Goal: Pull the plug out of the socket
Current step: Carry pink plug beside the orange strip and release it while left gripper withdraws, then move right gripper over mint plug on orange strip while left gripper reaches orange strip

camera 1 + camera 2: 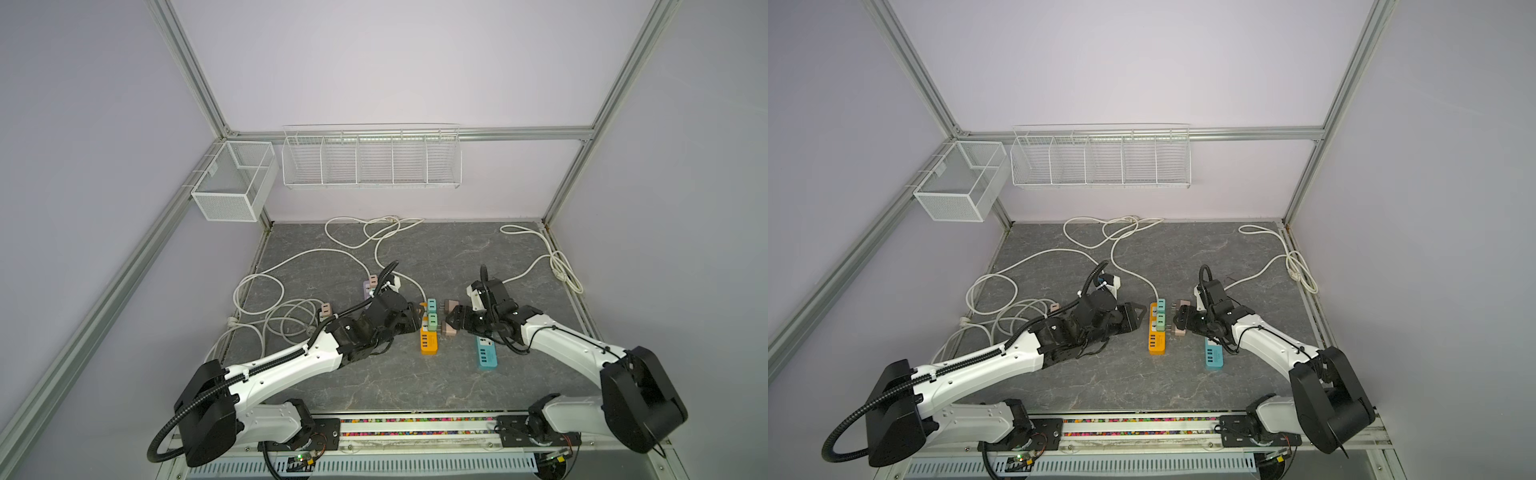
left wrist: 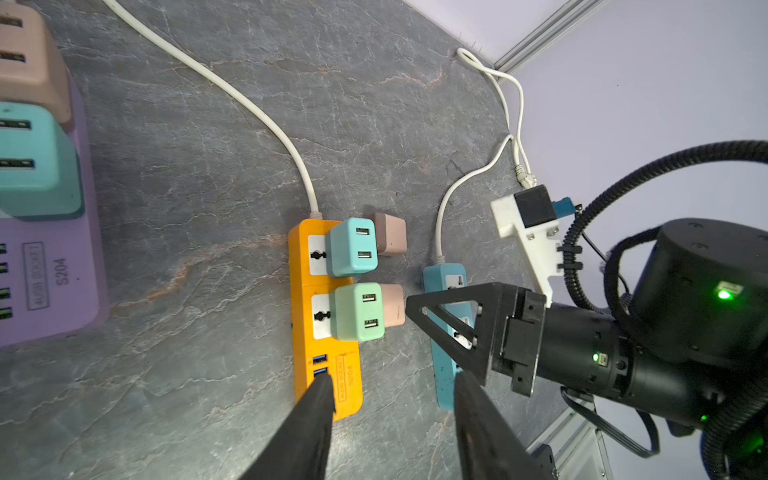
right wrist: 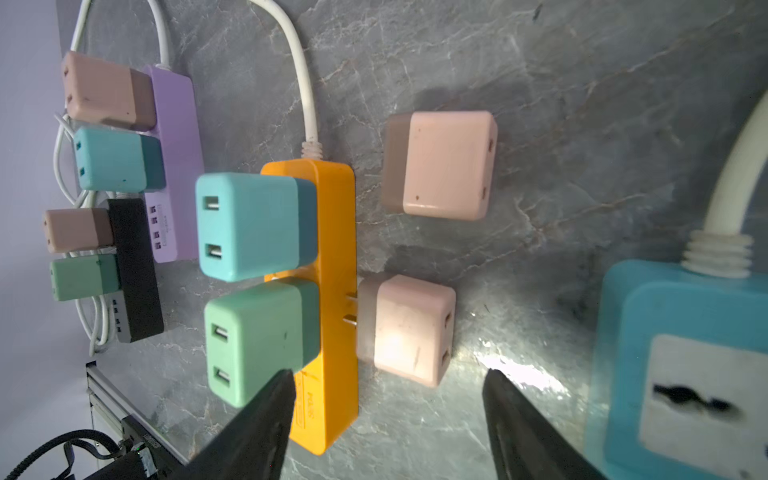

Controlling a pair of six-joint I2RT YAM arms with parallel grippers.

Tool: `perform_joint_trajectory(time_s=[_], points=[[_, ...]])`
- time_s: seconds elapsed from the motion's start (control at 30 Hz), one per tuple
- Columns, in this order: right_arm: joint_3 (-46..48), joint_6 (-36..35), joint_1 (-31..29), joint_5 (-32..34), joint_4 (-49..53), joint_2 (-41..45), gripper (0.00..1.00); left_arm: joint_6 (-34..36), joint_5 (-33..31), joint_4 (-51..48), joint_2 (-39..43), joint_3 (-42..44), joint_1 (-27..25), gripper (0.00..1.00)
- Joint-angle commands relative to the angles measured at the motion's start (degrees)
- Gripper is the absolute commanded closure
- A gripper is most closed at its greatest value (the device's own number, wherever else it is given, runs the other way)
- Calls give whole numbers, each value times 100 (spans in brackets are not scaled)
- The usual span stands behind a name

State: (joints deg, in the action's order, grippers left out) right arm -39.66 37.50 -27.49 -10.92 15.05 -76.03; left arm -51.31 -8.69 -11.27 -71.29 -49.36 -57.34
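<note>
An orange socket strip (image 1: 429,341) lies mid-table with a teal plug (image 3: 249,224) and a green plug (image 3: 257,336) standing in it. A pink plug (image 3: 409,328) lies loose on the table beside the strip, its prongs pointing at the strip's side. Another pink plug (image 3: 440,164) lies farther back. My right gripper (image 3: 388,380) is open, and the nearer pink plug lies just beyond its fingertips. My left gripper (image 2: 392,386) is open on the strip's other side. One of its fingers (image 2: 320,399) is over the strip's USB end.
A blue socket strip (image 1: 486,353) lies under my right wrist. A purple strip (image 2: 50,270) and a black strip (image 3: 135,270) with plugs sit at the left among white cables (image 1: 270,307). Wire baskets (image 1: 370,158) hang on the back and left walls.
</note>
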Motion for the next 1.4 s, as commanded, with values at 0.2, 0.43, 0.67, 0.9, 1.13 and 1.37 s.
perform_joint_trajectory(time_s=[0.2, 0.43, 0.67, 0.9, 1.13, 1.37], points=[[-450, -326, -274, 670, 1145, 439, 23, 279, 215, -216, 303, 392, 222, 50], [-821, -319, -693, 1051, 1864, 676, 22, 172, 367, 123, 417, 759, 266, 48], [-1027, -244, -1182, 1284, 2308, 932, 20, -187, 399, 665, 516, 1291, 267, 47], [-1485, -230, -1692, 1816, 2681, 728, 19, -429, 506, 779, 190, 1369, 267, 46], [-1674, 94, -2103, 2127, 2729, 228, 18, -673, 604, 1481, -127, 1746, 267, 46], [-2058, 499, -2541, 2564, 2717, -408, 19, -760, 896, 2188, -689, 1836, 265, 46]])
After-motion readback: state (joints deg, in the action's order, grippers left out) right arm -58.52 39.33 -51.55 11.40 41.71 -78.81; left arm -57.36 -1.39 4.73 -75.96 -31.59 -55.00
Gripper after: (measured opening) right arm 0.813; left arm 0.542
